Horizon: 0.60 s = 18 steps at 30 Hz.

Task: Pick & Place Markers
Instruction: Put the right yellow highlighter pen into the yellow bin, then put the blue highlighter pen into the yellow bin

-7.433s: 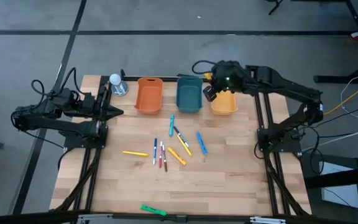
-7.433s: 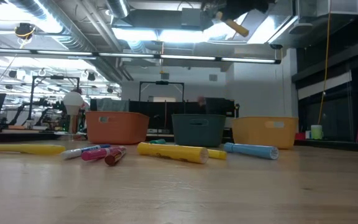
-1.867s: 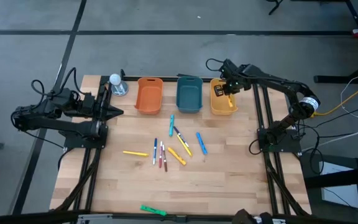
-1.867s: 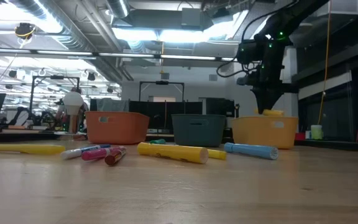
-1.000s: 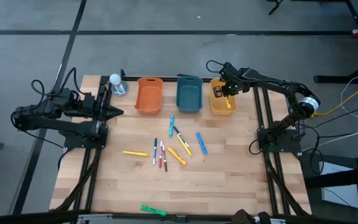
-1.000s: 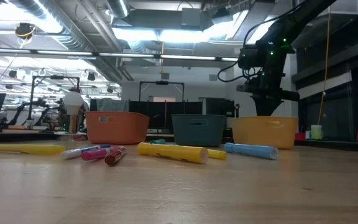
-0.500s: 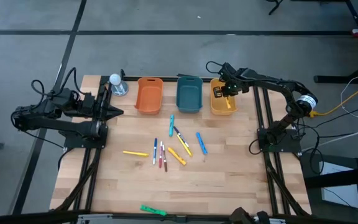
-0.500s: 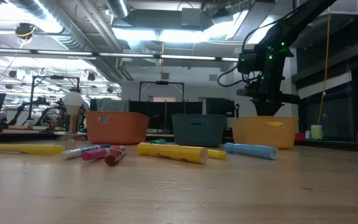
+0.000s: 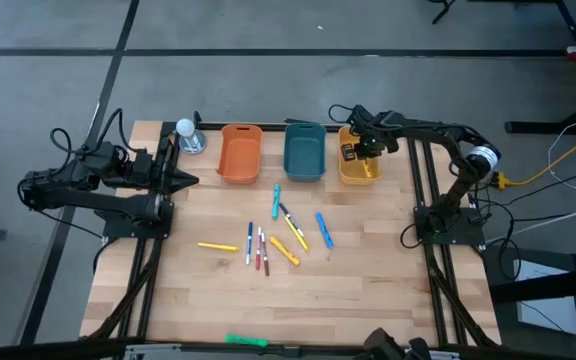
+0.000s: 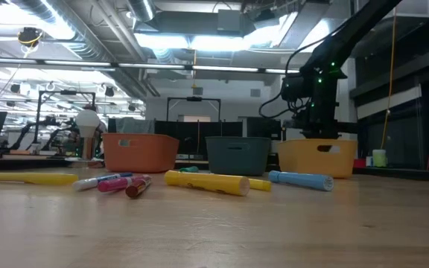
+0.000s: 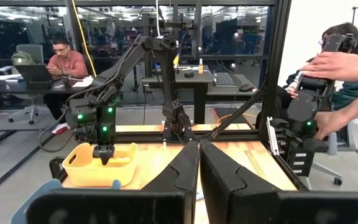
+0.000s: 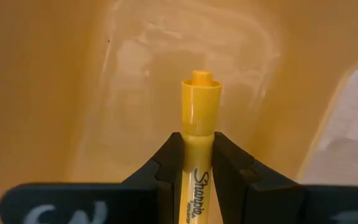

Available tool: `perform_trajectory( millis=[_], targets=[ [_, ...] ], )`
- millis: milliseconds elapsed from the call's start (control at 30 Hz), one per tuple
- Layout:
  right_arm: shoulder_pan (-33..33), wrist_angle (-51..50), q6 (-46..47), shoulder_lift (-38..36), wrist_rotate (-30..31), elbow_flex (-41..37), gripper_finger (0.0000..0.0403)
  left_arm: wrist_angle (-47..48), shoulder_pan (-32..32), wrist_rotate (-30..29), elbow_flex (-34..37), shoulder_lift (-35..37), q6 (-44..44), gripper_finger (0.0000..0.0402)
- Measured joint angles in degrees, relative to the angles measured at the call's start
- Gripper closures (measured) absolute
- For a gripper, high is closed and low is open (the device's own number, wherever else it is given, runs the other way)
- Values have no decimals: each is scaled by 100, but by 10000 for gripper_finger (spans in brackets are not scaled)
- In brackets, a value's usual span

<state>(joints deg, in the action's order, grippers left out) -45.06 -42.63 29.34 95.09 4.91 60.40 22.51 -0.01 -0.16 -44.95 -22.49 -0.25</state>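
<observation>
Markers [image 9: 273, 237] lie scattered in the middle of the wooden table [image 9: 368, 290], near its front half, apart from the bins. Behind them stand an orange bin [image 9: 239, 154], a teal bin [image 9: 304, 152] and a yellow bin [image 9: 359, 170] in a row. The right gripper [image 12: 197, 163] reaches down into the yellow bin, its fingers clamped on a yellow marker [image 12: 200, 137]. The left gripper [image 11: 199, 163] rests at the table's left edge, fingers pressed together, empty.
</observation>
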Motion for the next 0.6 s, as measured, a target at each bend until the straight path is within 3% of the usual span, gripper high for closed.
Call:
perform_trajectory(
  millis=[600],
  targets=[
    [0, -2, -111, 18, -17, 0, 286, -1, 0, -2, 0, 1, 0, 391]
  ],
)
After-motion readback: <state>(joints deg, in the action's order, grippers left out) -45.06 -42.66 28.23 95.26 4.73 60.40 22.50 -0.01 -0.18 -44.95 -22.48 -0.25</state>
